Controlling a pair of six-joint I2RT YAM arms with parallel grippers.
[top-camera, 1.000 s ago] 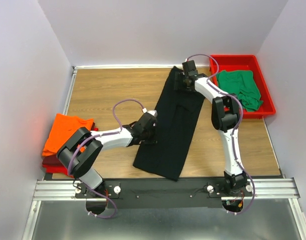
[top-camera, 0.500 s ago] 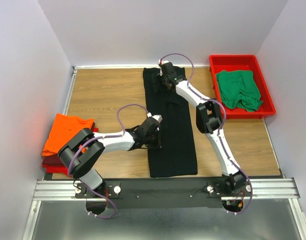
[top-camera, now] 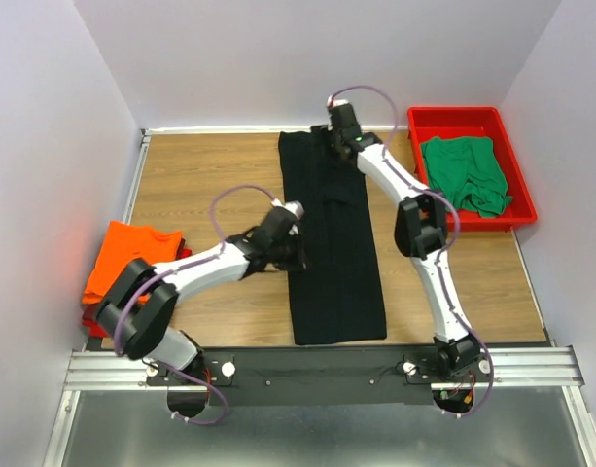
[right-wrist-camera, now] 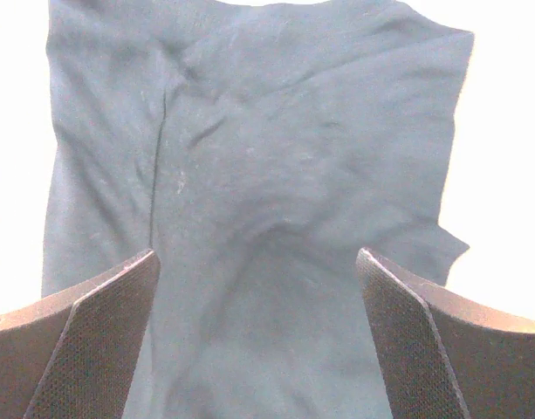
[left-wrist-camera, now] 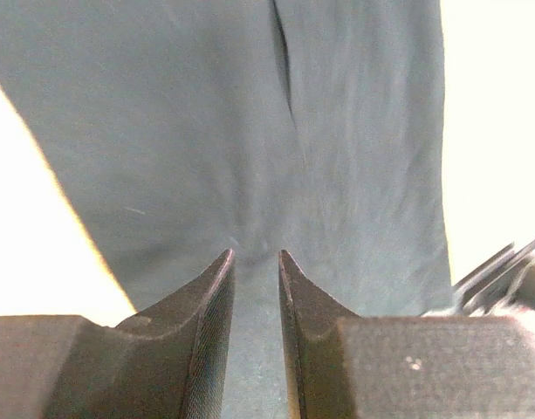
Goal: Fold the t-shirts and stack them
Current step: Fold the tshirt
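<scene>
Black t-shirt (top-camera: 336,253) beneath released right pincer (right-wrist-camera: 257,255); whether left pincer (left-wrist-camera: 256,255) grasps it is unclear.

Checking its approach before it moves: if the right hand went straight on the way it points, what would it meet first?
The black t-shirt: the right hand, wide open, points down at its far end, with only cloth between the fingers. How near the cloth is, I cannot tell.

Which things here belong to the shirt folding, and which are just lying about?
Part of the job: black t-shirt, orange t-shirt, dark red t-shirt mostly hidden under it, green t-shirt.
Just there: red tray holding the green one, wooden table.
</scene>
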